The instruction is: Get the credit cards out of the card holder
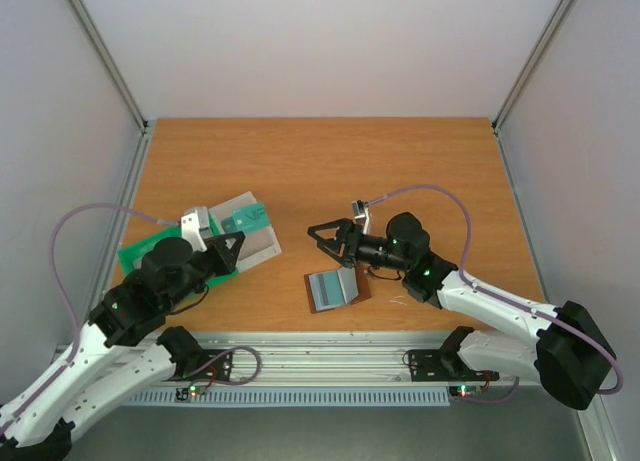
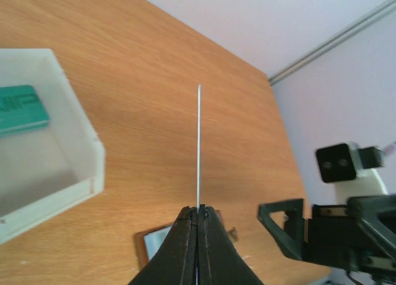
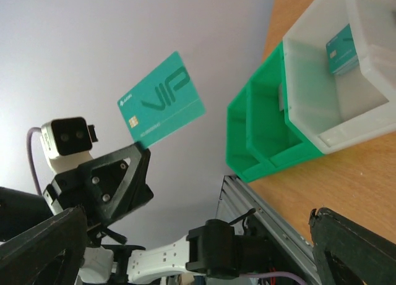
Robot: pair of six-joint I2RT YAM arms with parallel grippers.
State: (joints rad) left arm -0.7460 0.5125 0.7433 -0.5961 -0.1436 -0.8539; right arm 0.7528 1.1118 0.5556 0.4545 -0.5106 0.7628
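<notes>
The card holder (image 1: 333, 288) lies open on the table, brown at the edges with grey-blue panels; a corner of it shows under my left fingers in the left wrist view (image 2: 153, 240). My left gripper (image 1: 236, 245) is shut on a teal credit card marked VIP, seen edge-on in the left wrist view (image 2: 198, 143) and face-on in the right wrist view (image 3: 162, 98), held in the air. A second teal card (image 1: 245, 218) lies in the translucent box (image 1: 262, 243). My right gripper (image 1: 326, 243) is open and empty just above and behind the holder.
The translucent box rests beside a green tray (image 1: 142, 251) at the left, also in the right wrist view (image 3: 260, 130). The right gripper's finger (image 2: 281, 220) is close to my left gripper (image 2: 198, 209). Metal rail runs along the table's near edge.
</notes>
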